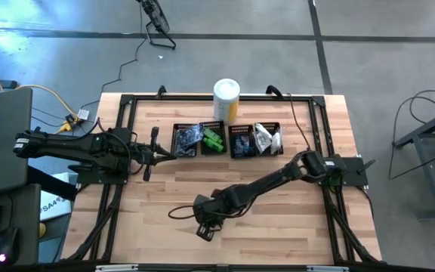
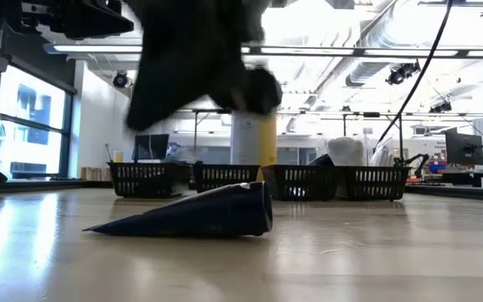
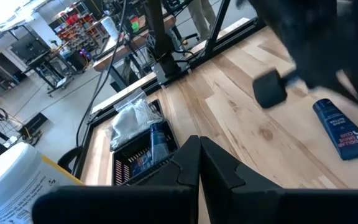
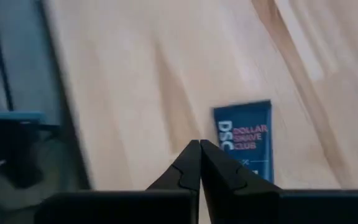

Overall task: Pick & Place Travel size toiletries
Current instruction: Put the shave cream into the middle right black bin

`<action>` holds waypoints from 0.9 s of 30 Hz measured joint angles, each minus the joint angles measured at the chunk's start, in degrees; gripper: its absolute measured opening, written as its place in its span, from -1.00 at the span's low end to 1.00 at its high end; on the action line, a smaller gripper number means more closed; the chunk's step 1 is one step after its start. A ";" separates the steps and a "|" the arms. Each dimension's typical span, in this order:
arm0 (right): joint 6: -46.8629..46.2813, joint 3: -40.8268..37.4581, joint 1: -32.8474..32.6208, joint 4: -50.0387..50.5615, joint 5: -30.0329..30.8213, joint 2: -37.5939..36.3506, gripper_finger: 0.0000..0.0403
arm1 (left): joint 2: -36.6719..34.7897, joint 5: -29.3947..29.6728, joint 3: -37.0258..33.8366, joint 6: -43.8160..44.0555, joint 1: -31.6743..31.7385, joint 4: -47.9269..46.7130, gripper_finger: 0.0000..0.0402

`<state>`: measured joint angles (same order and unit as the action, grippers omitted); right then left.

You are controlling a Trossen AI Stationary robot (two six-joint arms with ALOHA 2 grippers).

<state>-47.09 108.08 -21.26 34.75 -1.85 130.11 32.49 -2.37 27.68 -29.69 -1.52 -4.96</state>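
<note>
Dark blue plastic with white and red lettering, the flattened toiletry tube [image 4: 244, 138] lies alone on the bare wood of the table [image 1: 293, 219], near its front edge and a little left of centre. The right hand [image 1: 205, 227] hangs over that spot with its two black fingers pressed together, holding nothing. In its own wrist view the tube sits just beyond the fingertips and slightly off to one side, apart from them. The tube's long axis appears to run roughly along the front edge, cap end towards the right in the low view [image 2: 199, 214], so the hand would likely need to spread, shift over the tube's middle and come down across its width.

The left hand [image 1: 174, 156] is also closed and empty, resting by the leftmost bin, well apart from the tube; the right arm is clearly nearer.

Counted: one loose tube on the open wood; four black mesh bins [image 1: 226, 140] in a row towards the back edge, holding black bundles, bright green packets [image 1: 214, 141], blue items and white sachets [image 1: 266, 138], whose numbers cannot be told; one tall white-and-yellow canister [image 1: 226, 97] behind the bins.
</note>
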 joint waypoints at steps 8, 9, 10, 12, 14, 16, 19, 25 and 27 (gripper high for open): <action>7.10 0.09 0.00 6.07 -1.23 -5.22 -0.98 | 0.00 0.02 -0.07 0.00 0.00 -0.19 -0.97; 8.02 0.12 0.01 7.12 -1.81 -5.37 -0.98 | -0.02 0.02 -0.07 0.00 -0.01 -0.19 -0.97; 8.70 0.14 0.03 8.24 -2.82 -5.37 -0.98 | -0.02 0.01 -0.07 0.00 0.00 -0.28 -0.97; 9.34 0.09 0.04 12.16 -4.87 -5.13 -0.98 | 0.00 0.02 -0.07 0.00 0.00 -0.54 -0.97; 9.40 0.05 0.00 16.35 -6.31 -5.09 -0.98 | -0.02 0.02 -0.07 0.00 0.00 -0.94 -0.97; 9.37 0.10 0.00 20.30 -5.35 -5.07 -0.98 | -0.02 0.02 -0.07 0.00 0.00 -1.30 -0.97; 9.58 0.08 0.05 24.82 -2.45 -4.75 -0.98 | -0.02 0.19 -0.07 -0.02 0.00 -1.28 -0.97; 10.32 0.08 1.02 25.49 0.33 -4.75 -0.98 | -0.02 0.39 -0.07 -0.02 0.00 -1.26 -0.97; 10.11 0.08 1.39 24.85 2.04 -4.75 -0.98 | -0.02 0.39 -0.07 -0.02 0.00 -1.26 -0.97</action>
<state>-36.98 108.16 -19.87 59.60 0.20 125.36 32.47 -1.98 27.62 -29.71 -1.52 -6.22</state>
